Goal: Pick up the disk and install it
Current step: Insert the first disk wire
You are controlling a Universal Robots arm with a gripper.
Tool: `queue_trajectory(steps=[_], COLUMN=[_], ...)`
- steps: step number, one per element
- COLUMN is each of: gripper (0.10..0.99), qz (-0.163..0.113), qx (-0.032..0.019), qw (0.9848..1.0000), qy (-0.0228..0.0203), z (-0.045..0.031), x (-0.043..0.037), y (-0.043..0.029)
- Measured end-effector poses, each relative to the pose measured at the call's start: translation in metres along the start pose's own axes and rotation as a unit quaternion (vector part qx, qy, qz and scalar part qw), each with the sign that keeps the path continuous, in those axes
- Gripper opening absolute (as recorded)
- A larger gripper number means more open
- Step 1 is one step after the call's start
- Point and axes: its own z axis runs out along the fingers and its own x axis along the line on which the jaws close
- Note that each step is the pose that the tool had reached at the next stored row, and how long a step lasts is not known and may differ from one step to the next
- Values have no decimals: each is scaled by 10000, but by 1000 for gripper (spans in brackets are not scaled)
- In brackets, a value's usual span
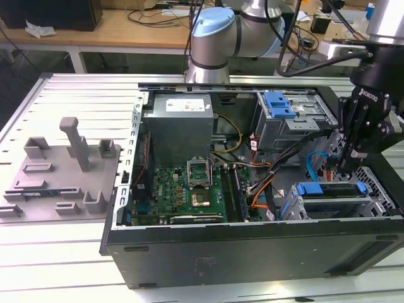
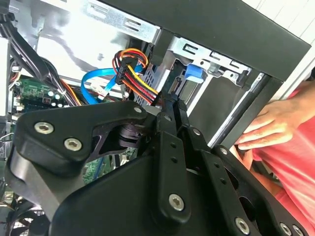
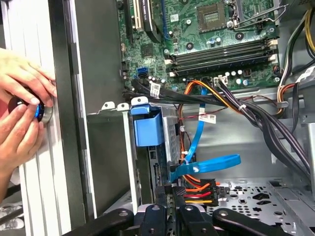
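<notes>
Reads as seating, not picking: the disk [image 1: 331, 197], a flat silver drive in a bright blue plastic carrier, already lies in its bay.

From the exterior view's left:
- Grey moulded plastic fixture plate [image 1: 63, 170]: not involved.
- Open black steel tower case [image 1: 252, 252] with green motherboard [image 1: 183, 186].
- Small ribbed blue plastic latch [image 1: 279, 104] on the upper cage: not the target.
- Flat blue data cable [image 1: 310, 165] loops just beside the bay, and the orange-red power bundle [image 3: 197, 194] sits right at the black linkage gripper [image 1: 349, 165]. I'd push straight along the rails, clear of both.
- Person's hand [image 3: 27, 81] just outside the case wall, so low force.

Gripper's jaws look drawn together, something thin pinched between them.

The disk lies level in the lower bay, in the case's corner at the exterior view's right. The gripper is just above its far edge, and blue tabs show at both ends.
</notes>
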Motion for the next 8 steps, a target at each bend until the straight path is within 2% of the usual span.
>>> queue_trajectory(steps=[3, 7, 8], gripper=[165, 165, 165], qz=[-40, -61, -68], qx=[3, 2, 0], qw=[10000, 9999, 9998], qy=[-72, -143, -176], z=[14, 27, 31], x=[47, 92, 106], y=[-5, -11, -12])
